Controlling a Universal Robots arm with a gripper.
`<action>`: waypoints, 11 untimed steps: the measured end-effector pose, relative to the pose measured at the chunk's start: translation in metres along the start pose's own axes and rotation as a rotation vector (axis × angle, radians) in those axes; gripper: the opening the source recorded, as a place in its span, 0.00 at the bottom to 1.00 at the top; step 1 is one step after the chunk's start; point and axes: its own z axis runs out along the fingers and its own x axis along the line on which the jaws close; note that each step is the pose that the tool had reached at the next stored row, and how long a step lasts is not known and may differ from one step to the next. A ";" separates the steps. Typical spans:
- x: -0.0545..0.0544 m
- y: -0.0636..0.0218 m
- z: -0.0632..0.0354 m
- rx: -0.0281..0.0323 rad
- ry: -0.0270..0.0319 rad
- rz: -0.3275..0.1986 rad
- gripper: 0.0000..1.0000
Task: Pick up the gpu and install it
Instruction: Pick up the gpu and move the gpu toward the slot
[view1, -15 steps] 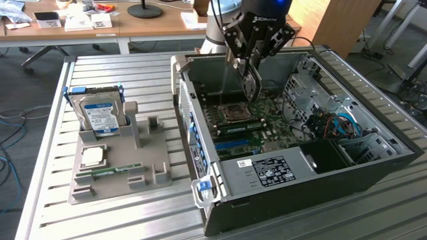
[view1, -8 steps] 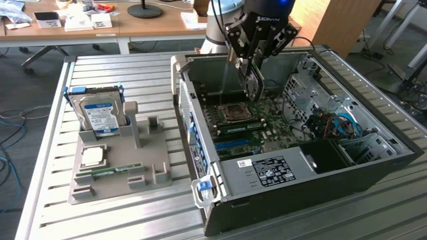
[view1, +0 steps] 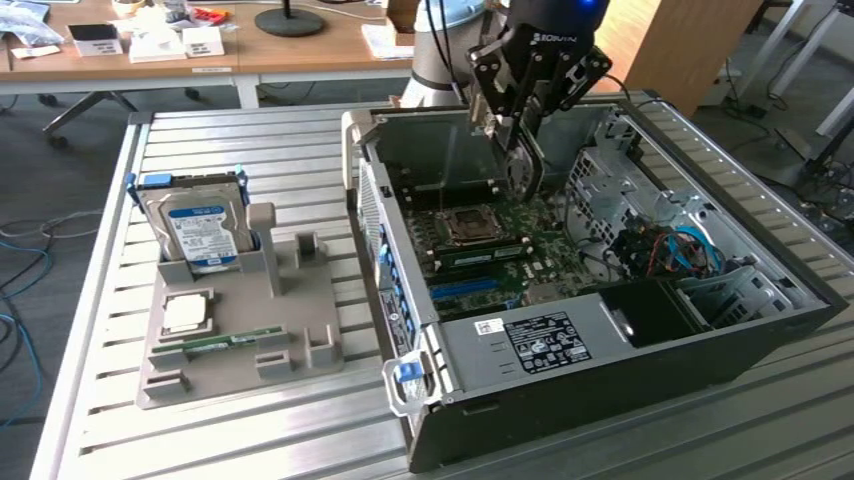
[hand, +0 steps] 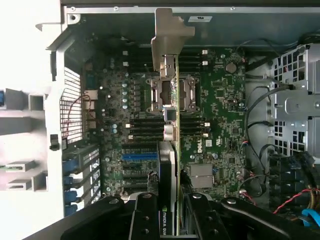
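The claw (view1: 523, 140) is clamping one end of the gpu (view1: 529, 170), with its fingers (hand: 145, 217) closing partway on the card's two faces and nothing else between them. The gpu (hand: 172, 150) is hanging inside the open computer case (view1: 601, 370) on the desk (view1: 267, 420), edge-on and clear of the motherboard (view1: 547, 250). It is sitting over the processor socket (hand: 189, 95), toward the case's far wall. Its long axis is running away from the claw (hand: 170, 212), silver bracket (hand: 167, 40) outermost; how steeply it is tilting I cannot tell. The blue slot (hand: 140, 156) is lying off to one side, toward the case's rear wall, and the card's length is appearing to cross the slot's line rather than follow it.
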 end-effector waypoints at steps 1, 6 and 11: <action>-0.010 0.0006 0.0003 0.0000 0.0000 0.000 0.27; -0.025 0.0015 0.0007 0.0000 0.0000 0.000 0.27; -0.036 0.0021 0.0010 0.0001 0.0000 0.000 0.27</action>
